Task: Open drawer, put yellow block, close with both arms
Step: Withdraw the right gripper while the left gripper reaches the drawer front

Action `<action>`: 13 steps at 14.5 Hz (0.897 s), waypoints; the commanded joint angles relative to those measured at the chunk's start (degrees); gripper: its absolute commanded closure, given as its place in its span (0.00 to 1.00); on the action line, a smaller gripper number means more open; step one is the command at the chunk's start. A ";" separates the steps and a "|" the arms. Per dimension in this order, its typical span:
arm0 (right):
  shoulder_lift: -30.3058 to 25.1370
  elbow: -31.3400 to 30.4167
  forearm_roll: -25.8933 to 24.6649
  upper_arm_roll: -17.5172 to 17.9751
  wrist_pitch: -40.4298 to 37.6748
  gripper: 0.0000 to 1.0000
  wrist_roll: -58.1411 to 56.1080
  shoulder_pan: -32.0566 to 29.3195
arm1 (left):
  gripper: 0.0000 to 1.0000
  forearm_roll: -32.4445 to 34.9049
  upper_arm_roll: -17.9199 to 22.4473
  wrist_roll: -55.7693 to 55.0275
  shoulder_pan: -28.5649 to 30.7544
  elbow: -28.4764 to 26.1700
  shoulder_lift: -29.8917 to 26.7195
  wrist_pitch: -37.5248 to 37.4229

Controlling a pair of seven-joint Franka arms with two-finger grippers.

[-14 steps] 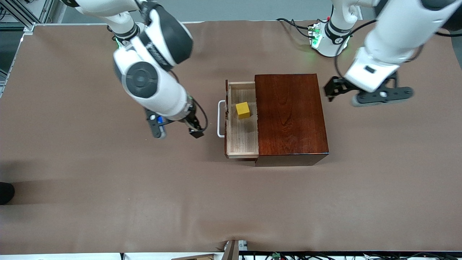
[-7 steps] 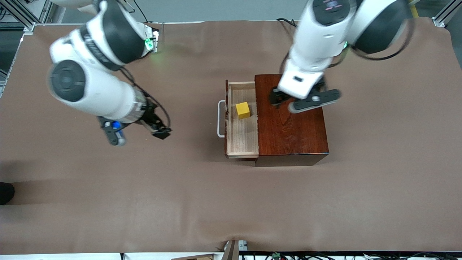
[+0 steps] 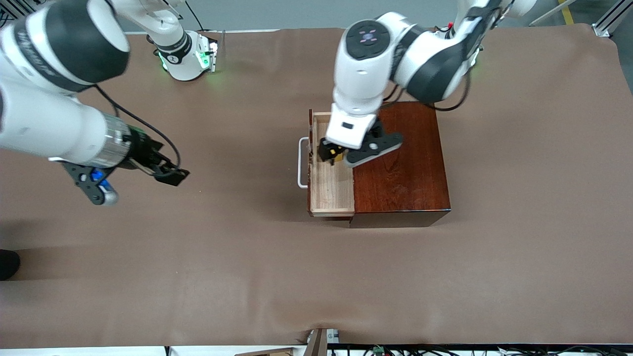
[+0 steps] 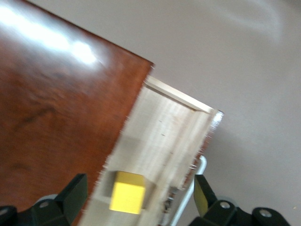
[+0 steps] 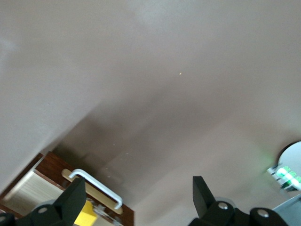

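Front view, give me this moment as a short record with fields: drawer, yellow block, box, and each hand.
drawer: pulled open toward the right arm's end of the table, white handle free
yellow block: lying in the drawer tray, not gripped
box: dark wood, on the brown table
left hand: open, over the drawer, above the block
right hand: open, over bare table toward the right arm's end, holding nothing
drawer closing: not yet done
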 commanded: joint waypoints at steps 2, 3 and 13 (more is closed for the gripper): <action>-2.09 -0.11 0.91 0.85 -3.52 0.00 -8.13 -3.76 | 0.00 2.43 1.73 -9.15 -6.07 4.31 5.40 6.10; -2.71 -0.11 0.91 0.76 -4.05 0.00 -10.58 -4.46 | 0.00 2.52 1.91 -10.92 -6.86 5.19 6.80 7.16; -8.15 -0.29 -1.36 0.23 -10.91 0.00 -38.78 -11.32 | 0.00 2.53 10.97 -26.05 -18.56 9.68 15.34 19.29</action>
